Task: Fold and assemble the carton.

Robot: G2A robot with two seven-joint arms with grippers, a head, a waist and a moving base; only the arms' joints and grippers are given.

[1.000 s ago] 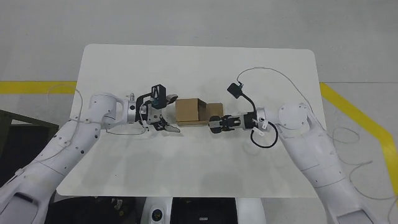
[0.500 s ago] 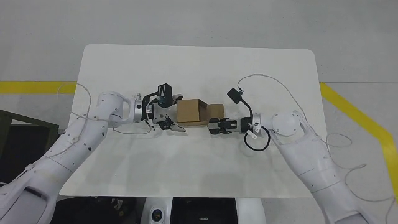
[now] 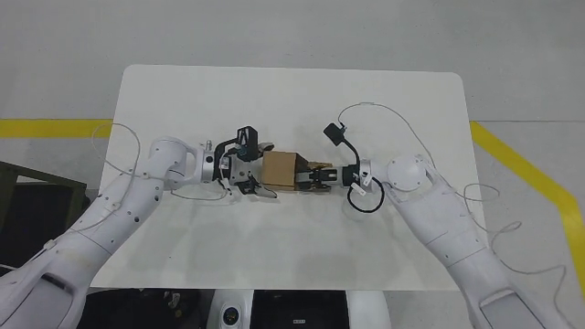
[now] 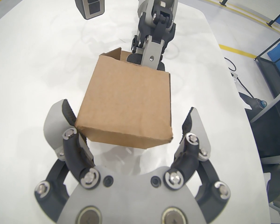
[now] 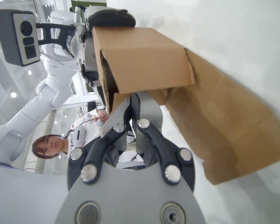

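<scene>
A small brown carton (image 3: 279,168) lies on its side in the middle of the white table (image 3: 384,100). My left gripper (image 3: 253,176) is open at the carton's closed end, its fingers (image 4: 60,115) straddling that end of the carton (image 4: 130,94); one finger touches a corner. My right gripper (image 3: 307,179) is shut, its tips at the carton's open end. In the right wrist view the gripper (image 5: 136,99) pokes at the opening beside a long flap (image 5: 224,129) that sticks out from the carton (image 5: 142,59). The left wrist view shows the right gripper (image 4: 149,61) at the far edge.
A thin cable (image 3: 402,110) from the right arm loops over the table's back right. Bare table surface lies all around the carton. Yellow floor tape (image 3: 55,128) runs past both sides of the table.
My right gripper has moved left up to the carton's open end, and now hides much of the outstretched flap from above. My left gripper has closed in on the carton's other end.
</scene>
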